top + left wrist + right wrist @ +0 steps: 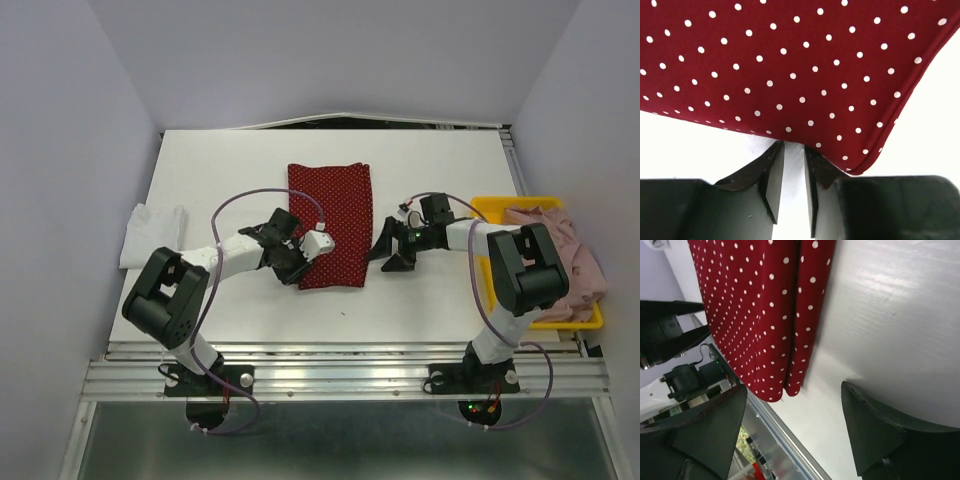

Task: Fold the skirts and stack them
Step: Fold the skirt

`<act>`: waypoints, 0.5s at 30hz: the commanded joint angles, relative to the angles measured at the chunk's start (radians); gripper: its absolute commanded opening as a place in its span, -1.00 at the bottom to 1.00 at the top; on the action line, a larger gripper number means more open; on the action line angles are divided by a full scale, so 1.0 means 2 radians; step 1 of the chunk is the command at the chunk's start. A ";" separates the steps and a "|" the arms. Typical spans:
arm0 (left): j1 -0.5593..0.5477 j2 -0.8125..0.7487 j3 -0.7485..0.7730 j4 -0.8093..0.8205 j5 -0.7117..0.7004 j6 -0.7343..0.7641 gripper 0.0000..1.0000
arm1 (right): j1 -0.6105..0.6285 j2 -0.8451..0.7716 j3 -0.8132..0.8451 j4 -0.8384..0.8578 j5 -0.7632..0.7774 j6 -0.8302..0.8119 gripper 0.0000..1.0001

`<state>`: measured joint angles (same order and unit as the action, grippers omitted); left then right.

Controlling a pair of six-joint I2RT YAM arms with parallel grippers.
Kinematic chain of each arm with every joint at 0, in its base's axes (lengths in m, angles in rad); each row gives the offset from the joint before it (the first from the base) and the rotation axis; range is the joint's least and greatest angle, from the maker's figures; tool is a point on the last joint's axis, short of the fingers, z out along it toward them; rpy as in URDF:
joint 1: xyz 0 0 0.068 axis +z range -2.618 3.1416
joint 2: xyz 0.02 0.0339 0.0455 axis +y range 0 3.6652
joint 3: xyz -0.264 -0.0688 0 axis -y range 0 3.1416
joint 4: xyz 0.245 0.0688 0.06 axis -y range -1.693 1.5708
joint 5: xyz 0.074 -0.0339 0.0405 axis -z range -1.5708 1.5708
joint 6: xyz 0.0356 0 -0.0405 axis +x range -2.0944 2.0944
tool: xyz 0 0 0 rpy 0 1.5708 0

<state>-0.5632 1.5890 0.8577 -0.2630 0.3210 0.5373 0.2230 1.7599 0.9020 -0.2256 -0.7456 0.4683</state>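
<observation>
The dark red polka-dot skirt [330, 225] lies folded into a long flat rectangle in the middle of the table. My left gripper [291, 262] sits at its near left edge. In the left wrist view the fingertips reach the skirt's hem [790, 75] by a rounded corner, and the left gripper [794, 145] has its jaws a narrow gap apart with bare table between them. My right gripper [391, 250] hovers just right of the skirt, wide open and empty [794, 387], the skirt's folded edge [765, 315] ahead. The pink skirt [562, 255] lies crumpled in the yellow tray [489, 205].
A white folded cloth [152, 235] lies at the table's left edge. The yellow tray stands at the right edge, close to the right arm. The metal rail of the table's front edge [790, 440] runs well below the skirt's near end.
</observation>
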 commanded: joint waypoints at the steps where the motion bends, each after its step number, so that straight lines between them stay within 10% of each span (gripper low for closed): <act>1: 0.006 -0.022 0.001 0.000 -0.011 -0.013 -0.20 | 0.004 0.010 -0.032 0.033 -0.004 -0.022 0.60; 15: 0.032 -0.162 0.004 0.019 -0.019 0.008 0.42 | 0.075 0.081 -0.031 0.038 0.027 -0.045 0.50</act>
<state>-0.4961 1.3033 0.8577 -0.2516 0.2844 0.5419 0.3370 1.8351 0.8845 -0.0879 -0.8761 0.4568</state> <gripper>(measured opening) 0.655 0.749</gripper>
